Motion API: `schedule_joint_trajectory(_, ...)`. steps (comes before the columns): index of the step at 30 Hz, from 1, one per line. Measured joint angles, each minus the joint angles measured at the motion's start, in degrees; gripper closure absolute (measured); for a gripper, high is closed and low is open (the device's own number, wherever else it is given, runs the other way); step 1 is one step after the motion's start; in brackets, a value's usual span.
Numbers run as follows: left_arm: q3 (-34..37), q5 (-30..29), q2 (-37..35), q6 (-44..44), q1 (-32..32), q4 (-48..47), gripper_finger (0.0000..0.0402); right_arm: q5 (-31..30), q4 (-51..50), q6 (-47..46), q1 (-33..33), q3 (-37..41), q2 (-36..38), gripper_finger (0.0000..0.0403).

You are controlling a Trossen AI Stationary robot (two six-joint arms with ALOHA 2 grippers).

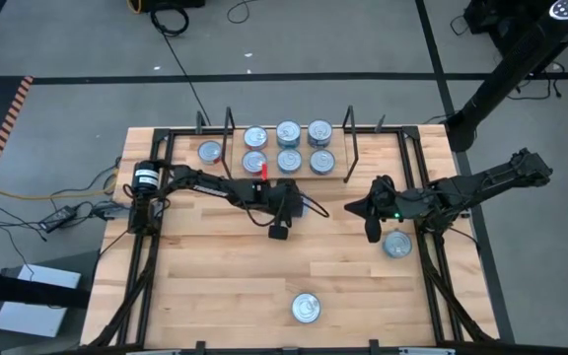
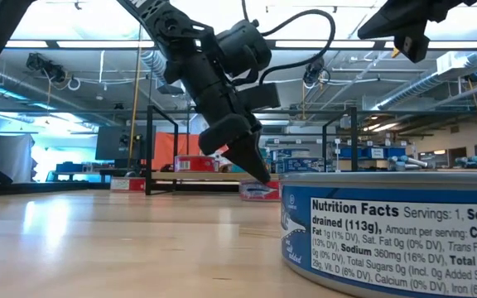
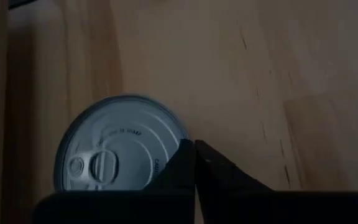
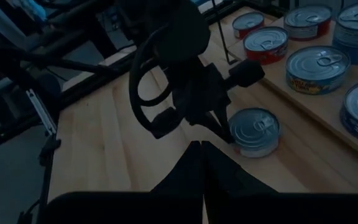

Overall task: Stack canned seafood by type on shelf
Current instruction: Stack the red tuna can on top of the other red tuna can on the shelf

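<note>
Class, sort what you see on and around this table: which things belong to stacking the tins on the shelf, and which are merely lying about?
Belongs to the job:
- shelf holding tins
- loose tin beside the shut left gripper
- tin near the shut right gripper
- tin at the table's near edge
- tin outside the shelf's end frame

Lying about:
- floor cables
- power brick
</note>
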State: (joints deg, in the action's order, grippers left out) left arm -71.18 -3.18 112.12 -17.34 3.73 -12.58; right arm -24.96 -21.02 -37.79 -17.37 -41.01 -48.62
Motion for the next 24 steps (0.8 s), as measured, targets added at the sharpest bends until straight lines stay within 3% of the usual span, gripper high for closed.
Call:
schedule_joint_trajectory(7,-1.57,2.65,-0.71,1.79,-0.09,-4.54,0.0399,-0.54,1.66,0.05,0.00,0.00,0.00,0.0400)
schedule_joint_trajectory(17,-10.23,13.57,-1.09,4.21,0.28,-11.14,0.0400,-0.52,2.56,0.47,0.00,0.00,0.00,0.0400)
schedule_joint_trajectory(24,-13.03,15.26,-1.20,4.56,0.35,-12.88,0.0401,-0.50,2.60,0.47,0.00,0.00,0.02,0.0400)
